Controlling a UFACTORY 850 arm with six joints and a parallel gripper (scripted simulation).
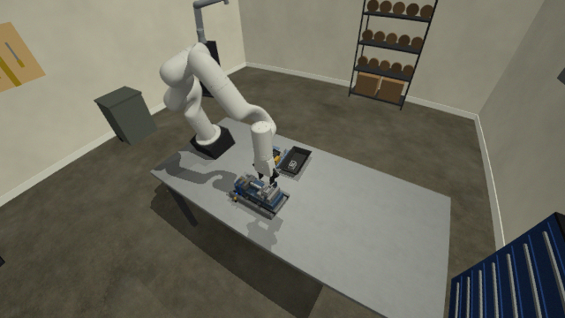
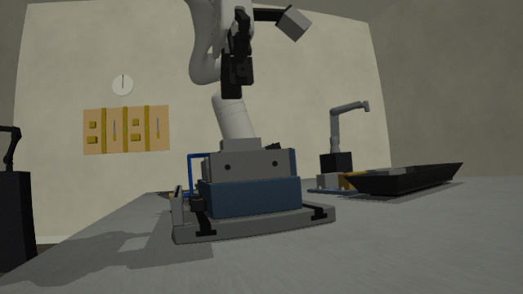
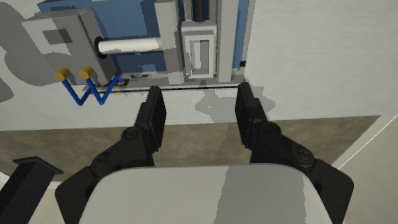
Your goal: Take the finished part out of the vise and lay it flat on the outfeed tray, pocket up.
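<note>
The blue vise (image 1: 260, 194) stands on its grey base plate near the table's front left edge; it also shows in the exterior view (image 2: 249, 184). The grey finished part (image 3: 200, 50), with a rectangular pocket facing up, sits between the vise jaws. My gripper (image 3: 199, 97) is open and empty. It hangs above the vise, pointing down, with the part's end just beyond the fingertips in the wrist view. In the top and exterior views the gripper (image 1: 267, 177) (image 2: 233, 95) is clear above the jaws. The black outfeed tray (image 1: 295, 161) (image 2: 404, 177) lies behind the vise, with a small pale thing on its floor.
A small blue and yellow fixture (image 1: 277, 155) (image 2: 333, 181) stands beside the tray. The vise's two blue air hoses with brass fittings stick out at one end. A grey cabinet (image 1: 125, 114), a shelf rack (image 1: 393, 49) and a blue drawer cabinet (image 1: 516, 274) stand off the table.
</note>
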